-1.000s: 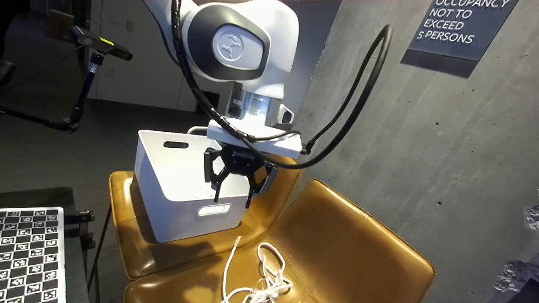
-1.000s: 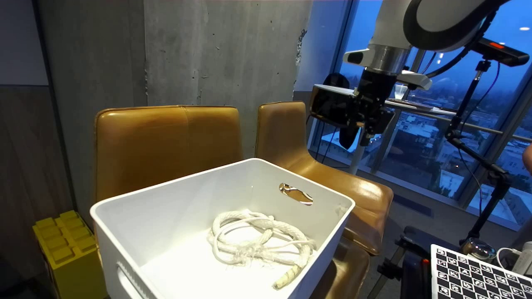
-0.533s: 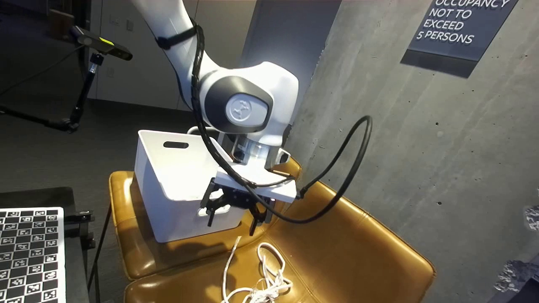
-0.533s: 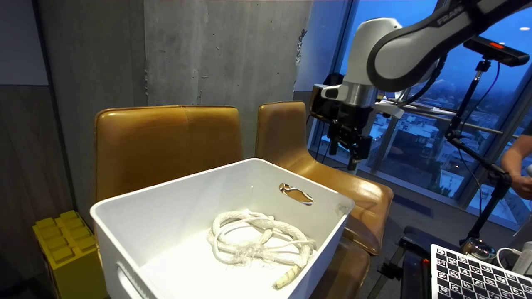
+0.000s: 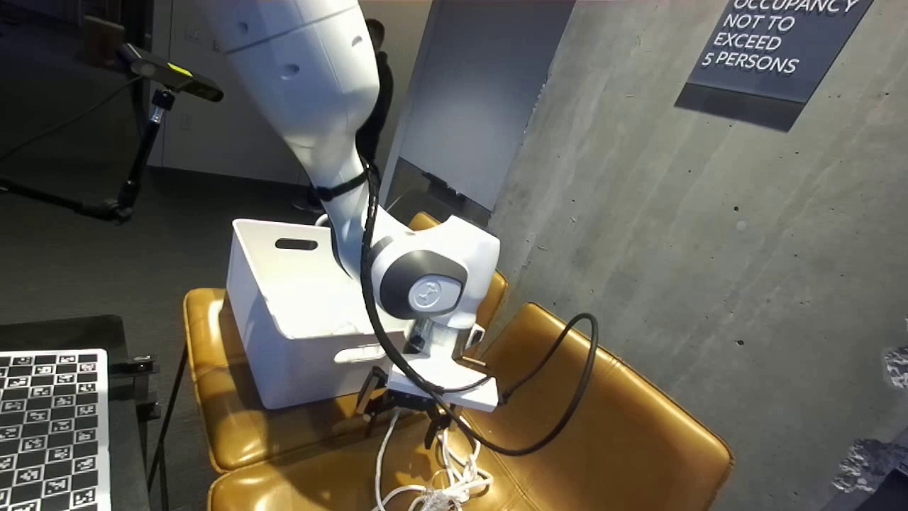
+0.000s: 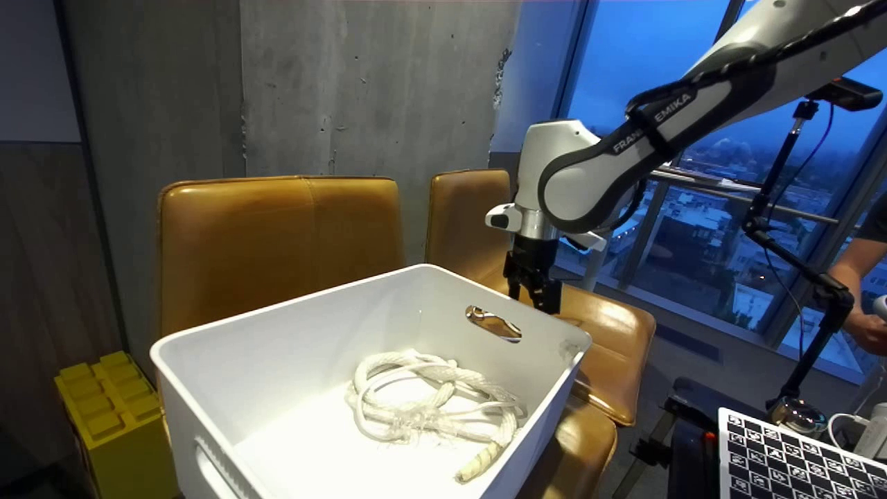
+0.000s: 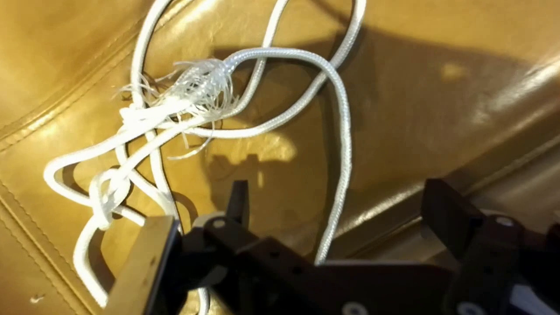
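My gripper (image 5: 399, 434) hangs low over a tan leather chair (image 5: 603, 419), pointing down with its jaws spread. A tangled thin white rope (image 5: 457, 490) with a frayed end lies on that seat. In the wrist view, one strand of the rope (image 7: 343, 144) runs down through the space between the fingertips; neither finger grips it, and its lower part disappears behind the gripper body. Beside the gripper stands a white box (image 5: 312, 376), seen in both exterior views. Inside it lies coiled, thicker white rope (image 6: 436, 388). The fingertips are partly hidden behind the box in an exterior view where the gripper (image 6: 532, 301) shows.
The concrete wall (image 5: 674, 248) rises behind the chair backs. A checkered board (image 5: 50, 433) sits on a dark stand near the box. Cameras on jointed mounts (image 6: 842, 93), a yellow block-shaped container (image 6: 114, 416) and a person's arm (image 6: 859, 298) are also around.
The arm has come down from beside the box's upper edge to just above the rope on the chair. The gripper's fingers have stayed apart. The box and both ropes have not moved.
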{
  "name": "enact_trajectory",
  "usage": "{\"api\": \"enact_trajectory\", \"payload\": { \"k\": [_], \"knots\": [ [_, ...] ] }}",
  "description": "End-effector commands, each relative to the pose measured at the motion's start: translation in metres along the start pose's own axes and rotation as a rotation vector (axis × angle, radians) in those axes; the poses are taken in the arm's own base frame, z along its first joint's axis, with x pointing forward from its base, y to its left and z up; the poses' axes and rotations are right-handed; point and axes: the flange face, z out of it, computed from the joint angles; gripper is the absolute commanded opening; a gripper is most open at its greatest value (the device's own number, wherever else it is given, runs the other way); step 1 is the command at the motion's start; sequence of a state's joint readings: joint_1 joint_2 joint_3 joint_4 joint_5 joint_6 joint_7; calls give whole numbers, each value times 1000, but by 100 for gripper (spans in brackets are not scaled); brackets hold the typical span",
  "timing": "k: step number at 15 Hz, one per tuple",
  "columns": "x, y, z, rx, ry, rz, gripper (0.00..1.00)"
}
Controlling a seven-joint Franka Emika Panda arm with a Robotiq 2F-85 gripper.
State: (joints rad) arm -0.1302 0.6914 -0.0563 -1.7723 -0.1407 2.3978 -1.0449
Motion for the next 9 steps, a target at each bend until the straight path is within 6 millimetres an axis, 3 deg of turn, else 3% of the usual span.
{"api": "enact_trajectory", "payload": {
  "k": [1, 5, 6, 7, 9],
  "knots": [
    [13, 16, 34, -5, -15, -17, 100],
    [16, 17, 65, 3, -42, -35, 100],
    [15, 15, 70, 6, -46, -39, 94],
    [13, 12, 74, 9, -50, -43, 74],
    [11, 6, 76, -2, -57, -57, 69]
  ]
}}
